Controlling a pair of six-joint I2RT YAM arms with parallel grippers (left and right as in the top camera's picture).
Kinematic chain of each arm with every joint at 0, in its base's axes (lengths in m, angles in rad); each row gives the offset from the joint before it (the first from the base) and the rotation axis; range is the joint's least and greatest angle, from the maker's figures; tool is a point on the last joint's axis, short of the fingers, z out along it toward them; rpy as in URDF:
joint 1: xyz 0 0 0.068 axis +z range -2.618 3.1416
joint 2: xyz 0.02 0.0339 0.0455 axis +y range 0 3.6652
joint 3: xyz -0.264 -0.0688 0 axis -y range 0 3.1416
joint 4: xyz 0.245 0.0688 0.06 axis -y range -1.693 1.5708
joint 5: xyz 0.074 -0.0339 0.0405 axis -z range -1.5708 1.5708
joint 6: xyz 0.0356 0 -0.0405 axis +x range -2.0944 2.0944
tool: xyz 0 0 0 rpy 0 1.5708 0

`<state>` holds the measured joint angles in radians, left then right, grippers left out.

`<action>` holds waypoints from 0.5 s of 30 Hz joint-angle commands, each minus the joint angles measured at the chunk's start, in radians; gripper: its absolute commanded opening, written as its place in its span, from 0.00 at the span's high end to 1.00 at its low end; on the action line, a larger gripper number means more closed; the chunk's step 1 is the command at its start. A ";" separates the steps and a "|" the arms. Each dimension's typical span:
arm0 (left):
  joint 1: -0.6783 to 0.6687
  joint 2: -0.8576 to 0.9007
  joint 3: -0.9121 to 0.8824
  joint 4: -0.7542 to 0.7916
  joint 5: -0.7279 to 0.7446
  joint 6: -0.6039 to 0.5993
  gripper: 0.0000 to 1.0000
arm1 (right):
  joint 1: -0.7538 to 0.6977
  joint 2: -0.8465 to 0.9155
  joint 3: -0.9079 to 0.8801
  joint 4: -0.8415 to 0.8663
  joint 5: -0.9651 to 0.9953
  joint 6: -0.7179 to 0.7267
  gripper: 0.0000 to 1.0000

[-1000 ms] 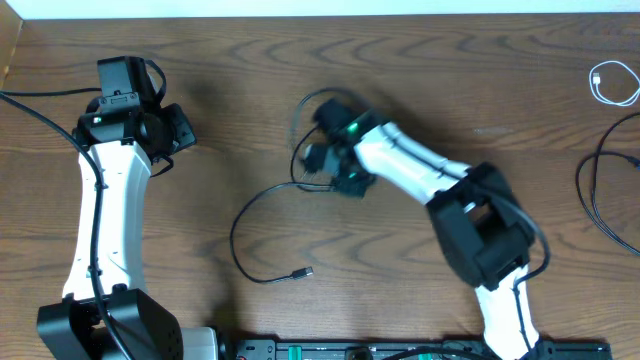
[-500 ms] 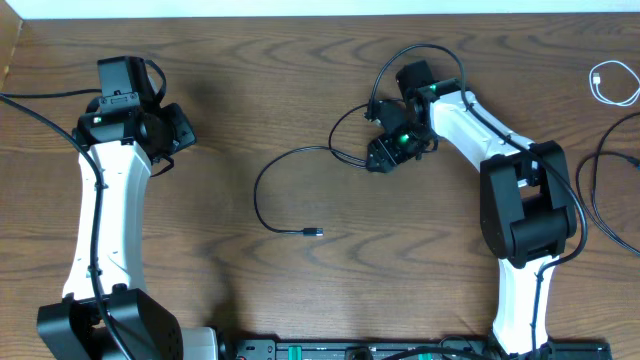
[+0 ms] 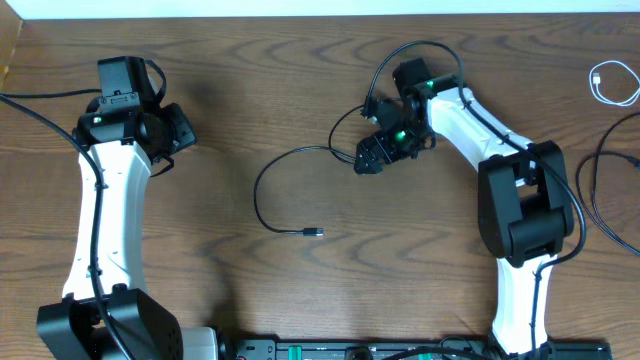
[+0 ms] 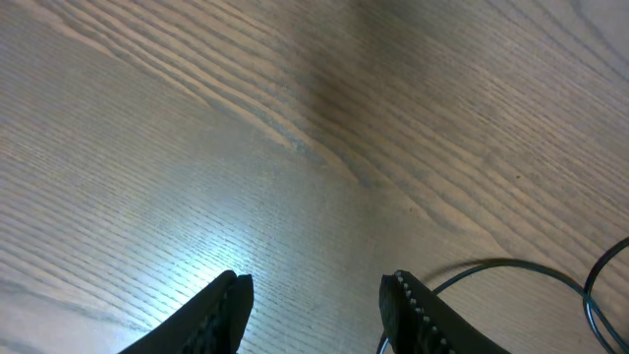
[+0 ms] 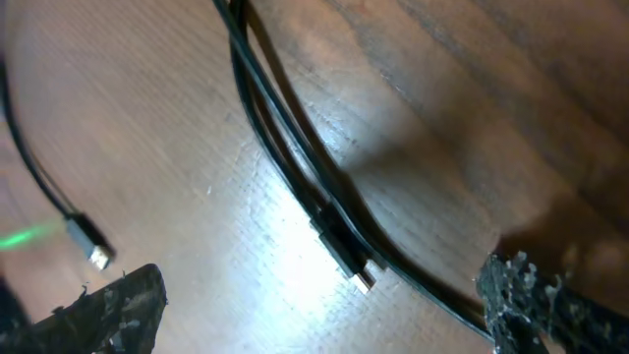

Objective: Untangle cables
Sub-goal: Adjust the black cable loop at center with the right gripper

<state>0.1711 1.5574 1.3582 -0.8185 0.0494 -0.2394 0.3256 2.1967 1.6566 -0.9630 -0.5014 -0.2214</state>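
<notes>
Right claw [image 5: 322, 280] released, spread wide. Black cable [image 5: 339, 248] lies on counter [image 5: 491, 98] directly beneath, plug between fingers. Left claw [image 4: 314, 287] released, empty. Cable likely light, limp, thin, slip-prone; pinch just behind plug.

Even overhead light; wrist views glary, slightly blurred
</notes>
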 commanded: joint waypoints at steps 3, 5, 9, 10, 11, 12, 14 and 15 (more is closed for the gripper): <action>0.002 0.011 0.000 -0.003 -0.005 -0.010 0.53 | 0.009 0.014 0.166 -0.111 0.025 0.008 0.01; 0.002 0.011 0.000 -0.003 -0.005 -0.010 0.53 | 0.010 0.014 0.212 -0.143 0.056 0.008 0.01; 0.002 0.011 0.000 -0.003 -0.005 -0.010 0.52 | 0.050 0.015 0.227 -0.145 0.114 -0.089 0.01; 0.002 0.011 0.000 -0.003 -0.005 -0.010 0.52 | 0.060 0.015 0.217 -0.139 0.138 -0.118 0.01; 0.002 0.011 0.000 -0.003 -0.005 -0.010 0.52 | 0.075 0.015 0.205 -0.132 0.173 -0.156 0.01; 0.002 0.011 0.000 -0.003 -0.005 -0.010 0.52 | 0.086 0.015 0.196 -0.127 0.195 -0.181 0.01; 0.002 0.011 0.000 -0.003 -0.005 -0.010 0.52 | 0.116 0.015 0.176 -0.117 0.247 -0.238 0.01; 0.002 0.011 0.000 -0.003 -0.005 -0.010 0.53 | 0.134 0.015 0.167 -0.114 0.278 -0.267 0.01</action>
<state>0.1711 1.5578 1.3582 -0.8185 0.0494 -0.2394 0.4000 2.2112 1.8580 -1.0832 -0.3374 -0.3424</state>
